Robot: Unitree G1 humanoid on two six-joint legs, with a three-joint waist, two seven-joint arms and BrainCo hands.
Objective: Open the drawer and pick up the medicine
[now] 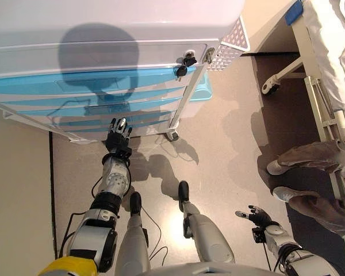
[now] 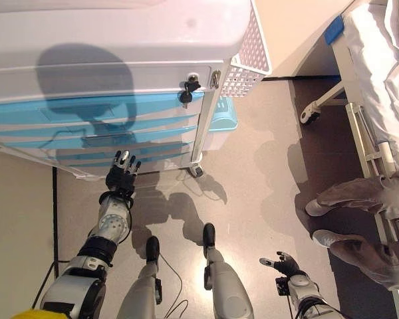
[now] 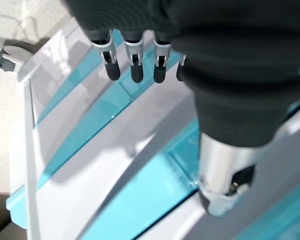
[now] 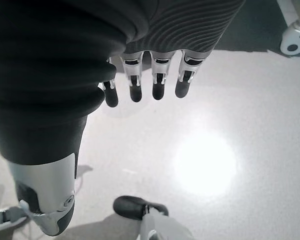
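A white wheeled medical cart (image 1: 103, 34) stands at the left, seen from above, with a stack of light-blue drawers (image 1: 86, 95) banded in white down its front, every one closed. No medicine shows in any view. A bunch of dark keys (image 1: 186, 63) hangs from the lock at the cart's upper right corner, and a white perforated basket (image 1: 233, 43) is fixed to its right side. A caster (image 1: 172, 135) carries the cart's near right corner on the beige floor (image 1: 218, 149).

The left hand (image 1: 118, 136) reaches up to the lowest blue drawers, fingers (image 3: 135, 67) straight and spread, holding nothing; their dark tips lie just before the drawer fronts, and whether they touch cannot be told.

Further right, the right hand (image 1: 257, 217) hangs low over bare floor, well apart from the cart, its fingers (image 4: 157, 87) relaxed and empty.

At the far right stands a hospital bed (image 1: 328, 63) with a white frame and sheet, one of its wheels (image 1: 269, 86) on darker floor. A person's legs (image 1: 316, 158) in grey trousers and pale shoes (image 1: 287, 194) stand beside the bed.
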